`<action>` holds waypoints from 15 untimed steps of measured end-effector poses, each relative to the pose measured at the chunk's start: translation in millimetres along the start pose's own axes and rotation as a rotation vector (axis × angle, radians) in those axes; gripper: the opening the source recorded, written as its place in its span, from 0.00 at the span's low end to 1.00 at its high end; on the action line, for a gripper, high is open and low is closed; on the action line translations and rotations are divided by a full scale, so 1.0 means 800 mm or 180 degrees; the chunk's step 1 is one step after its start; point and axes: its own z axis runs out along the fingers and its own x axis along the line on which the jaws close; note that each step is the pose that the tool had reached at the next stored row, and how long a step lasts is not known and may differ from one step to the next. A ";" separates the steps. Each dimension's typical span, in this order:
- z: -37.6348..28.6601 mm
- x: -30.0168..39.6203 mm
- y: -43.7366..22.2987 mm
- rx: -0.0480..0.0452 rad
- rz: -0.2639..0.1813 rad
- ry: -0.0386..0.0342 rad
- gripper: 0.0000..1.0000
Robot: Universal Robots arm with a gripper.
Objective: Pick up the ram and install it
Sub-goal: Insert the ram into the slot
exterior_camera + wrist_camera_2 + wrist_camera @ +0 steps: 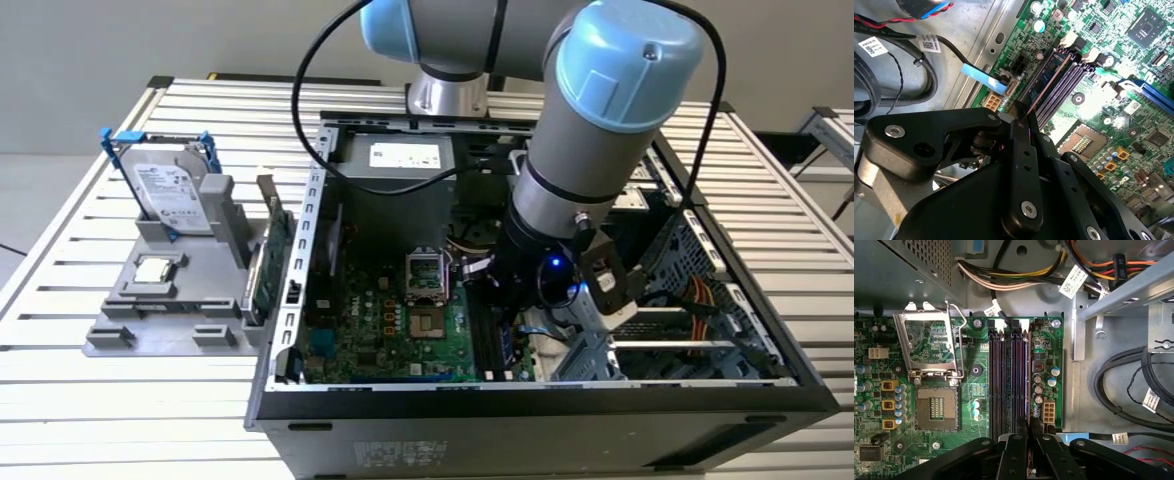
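Over motherboard (387,330), arm reaching down into case, gripper (1029,427) pinching ram (1046,82) edge-on, seating in slot.

The exterior view sat high up, looking down at the open computer case (534,400) on the slatted tabletop (80,400). Both wrist views hung close over the motherboard (979,385), sharing the memory slots (1009,380) and empty processor socket (936,407).
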 end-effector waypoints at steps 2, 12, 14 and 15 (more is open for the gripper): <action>0.0001 0.0004 0.0000 0.0000 -0.0011 0.0000 0.00; 0.0015 0.0008 -0.0001 0.0001 -0.0031 0.0000 0.00; 0.0020 0.0008 -0.0001 0.0001 -0.0031 0.0000 0.00; 0.0021 0.0008 -0.0001 0.0001 -0.0031 0.0000 0.00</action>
